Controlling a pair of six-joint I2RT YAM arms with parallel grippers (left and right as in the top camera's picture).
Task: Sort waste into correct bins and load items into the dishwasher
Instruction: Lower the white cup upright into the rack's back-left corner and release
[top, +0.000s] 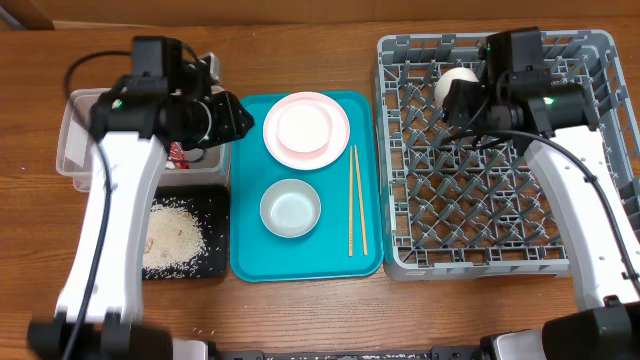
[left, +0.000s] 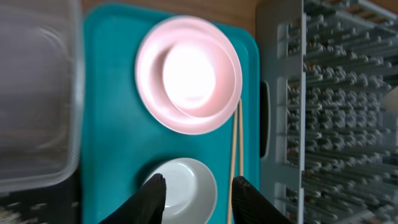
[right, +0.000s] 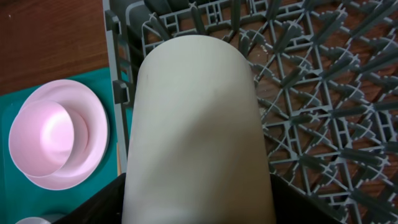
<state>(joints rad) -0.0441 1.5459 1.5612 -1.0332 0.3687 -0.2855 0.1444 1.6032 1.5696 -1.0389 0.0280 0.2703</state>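
Note:
My right gripper is shut on the small white cup and holds it over the far left part of the grey dish rack. In the right wrist view the cup fills the space between the fingers, above the rack's pegs. My left gripper is open and empty over the left edge of the teal tray. In its view the fingers frame a white bowl. A pink bowl sits on the pink plate. The chopsticks lie on the tray's right side.
The teal tray lies in the middle. The clear tub at the left holds a red wrapper. The black tray in front of it holds white rice. A few grains lie on the table. The tissue is out of sight.

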